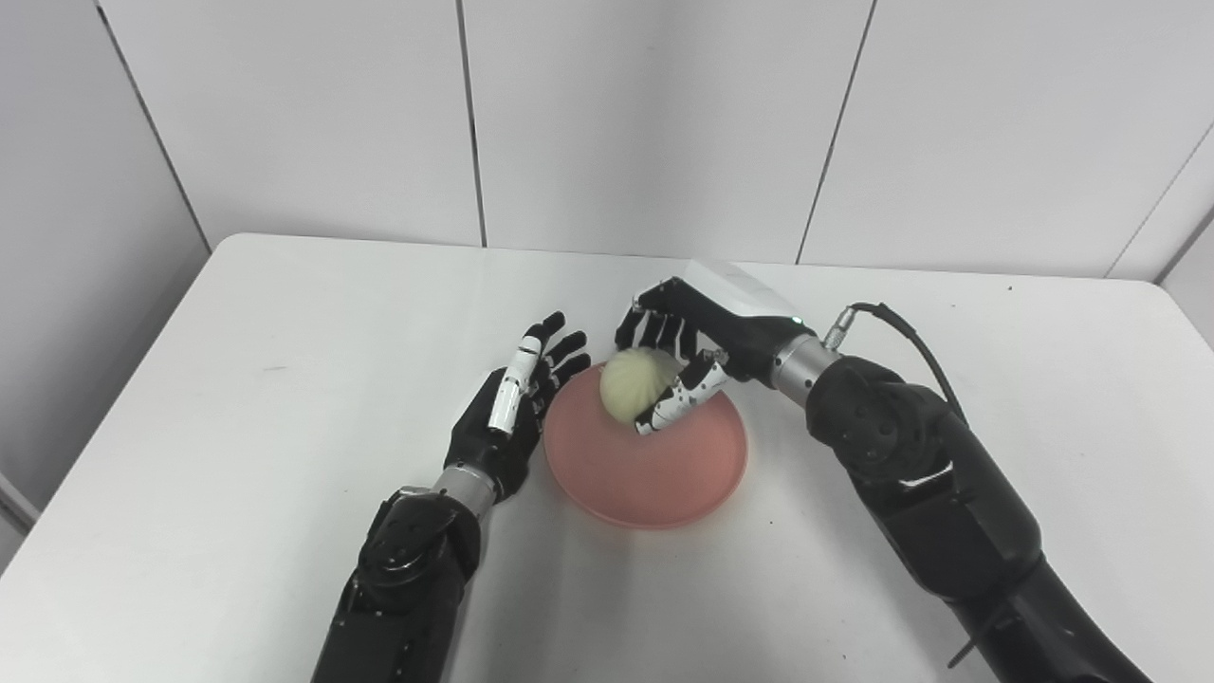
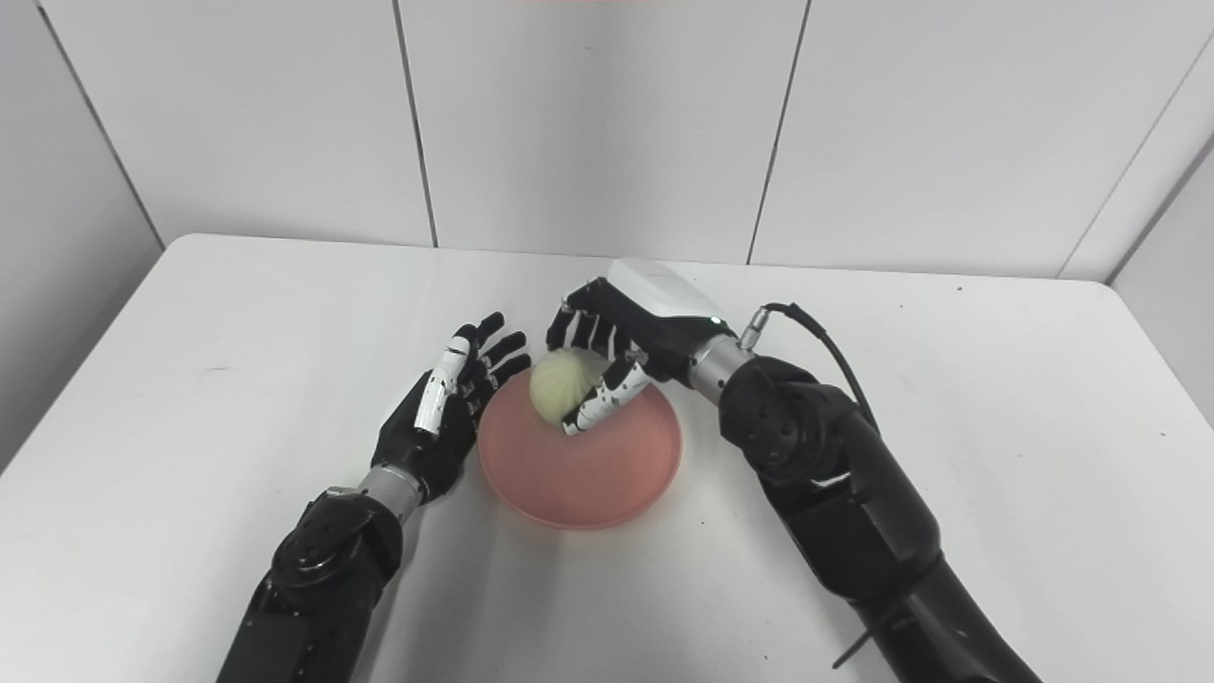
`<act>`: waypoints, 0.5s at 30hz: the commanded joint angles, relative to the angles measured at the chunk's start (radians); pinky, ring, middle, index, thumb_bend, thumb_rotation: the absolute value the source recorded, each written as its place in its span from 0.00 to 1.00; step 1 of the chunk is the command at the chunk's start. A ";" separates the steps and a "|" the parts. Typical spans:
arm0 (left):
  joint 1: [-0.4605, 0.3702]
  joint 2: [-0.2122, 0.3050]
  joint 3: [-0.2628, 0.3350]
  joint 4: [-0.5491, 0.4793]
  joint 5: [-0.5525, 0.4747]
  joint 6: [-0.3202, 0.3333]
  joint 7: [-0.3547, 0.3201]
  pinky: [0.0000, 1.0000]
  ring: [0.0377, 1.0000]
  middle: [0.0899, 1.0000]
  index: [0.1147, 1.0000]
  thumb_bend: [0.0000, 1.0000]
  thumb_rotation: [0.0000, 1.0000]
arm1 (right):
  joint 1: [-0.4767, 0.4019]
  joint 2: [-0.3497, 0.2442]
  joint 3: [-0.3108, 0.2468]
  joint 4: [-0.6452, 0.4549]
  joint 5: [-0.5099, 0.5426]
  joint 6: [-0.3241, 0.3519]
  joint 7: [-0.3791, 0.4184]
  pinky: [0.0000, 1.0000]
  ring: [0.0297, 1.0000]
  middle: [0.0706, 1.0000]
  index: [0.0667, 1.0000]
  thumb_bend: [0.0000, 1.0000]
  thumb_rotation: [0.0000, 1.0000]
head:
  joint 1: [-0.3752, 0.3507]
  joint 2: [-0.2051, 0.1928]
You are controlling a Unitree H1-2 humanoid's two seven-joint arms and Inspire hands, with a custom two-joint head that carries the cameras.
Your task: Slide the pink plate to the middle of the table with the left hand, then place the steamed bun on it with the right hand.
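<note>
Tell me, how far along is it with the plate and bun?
The plate already sits mid-table, the open left hand beside its rim. The right hand holds the bun over the plate's far side. Left: letting go and pulling away.

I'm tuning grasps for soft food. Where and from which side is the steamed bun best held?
Hold the steamed bun across its round sides, coming from the right and above, as the right hand does, its fingers and thumb wrapped around it. The pink plate under it blocks any low approach, and the left hand lies open at its left.
</note>
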State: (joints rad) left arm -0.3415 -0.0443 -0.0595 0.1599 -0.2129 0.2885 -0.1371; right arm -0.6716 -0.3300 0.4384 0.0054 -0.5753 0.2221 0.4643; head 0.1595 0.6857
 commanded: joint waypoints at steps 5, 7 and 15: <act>0.023 -0.005 -0.010 0.040 0.014 0.068 0.004 0.95 0.91 0.92 0.94 0.38 1.00 | -0.022 0.008 0.013 0.053 -0.041 -0.072 -0.039 0.37 0.43 0.40 0.49 0.52 0.00 | 0.005 -0.004; 0.022 -0.006 -0.012 0.044 0.016 0.065 0.003 0.95 0.91 0.92 0.94 0.39 1.00 | -0.018 0.016 0.018 0.079 -0.035 -0.087 -0.041 0.36 0.42 0.40 0.50 0.52 0.00 | 0.006 -0.003; 0.022 -0.012 -0.013 0.043 0.022 0.065 0.012 0.95 0.91 0.92 0.94 0.39 1.00 | -0.017 0.028 0.067 0.106 -0.095 -0.069 -0.002 0.30 0.36 0.36 0.49 0.52 0.00 | 0.009 0.000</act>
State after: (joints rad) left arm -0.3432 -0.0473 -0.0595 0.1624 -0.2114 0.2885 -0.1353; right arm -0.6538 -0.3017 0.5074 0.1326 -0.6550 0.1614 0.4603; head 0.1687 0.6857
